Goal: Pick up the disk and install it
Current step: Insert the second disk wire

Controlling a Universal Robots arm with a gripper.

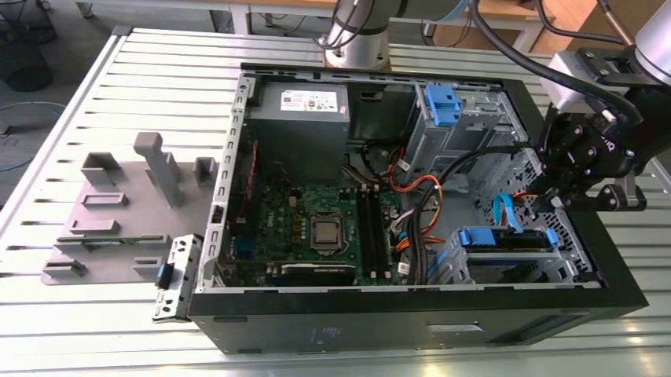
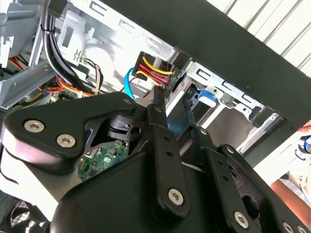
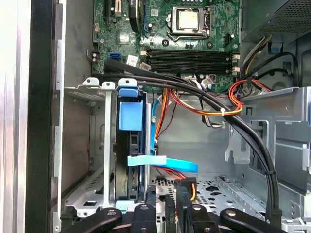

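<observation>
The gripper (image 1: 574,198) hangs over the open computer case (image 1: 419,310), just above the disk (image 3: 130,145) seated in its bay; the jaws are part open

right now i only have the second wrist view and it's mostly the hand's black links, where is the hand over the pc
Observer: In the exterior view the hand hangs over the open computer case, on the exterior view's right, above the grey drive cage.
Operator: is there a disk in that cage
Observer: Yes. In the first wrist view a disk in a blue carrier stands on edge between the cage rails.
Operator: any cable near it
Observer: A light blue flat cable crosses in front of the disk's lower half in the first wrist view.
</observation>
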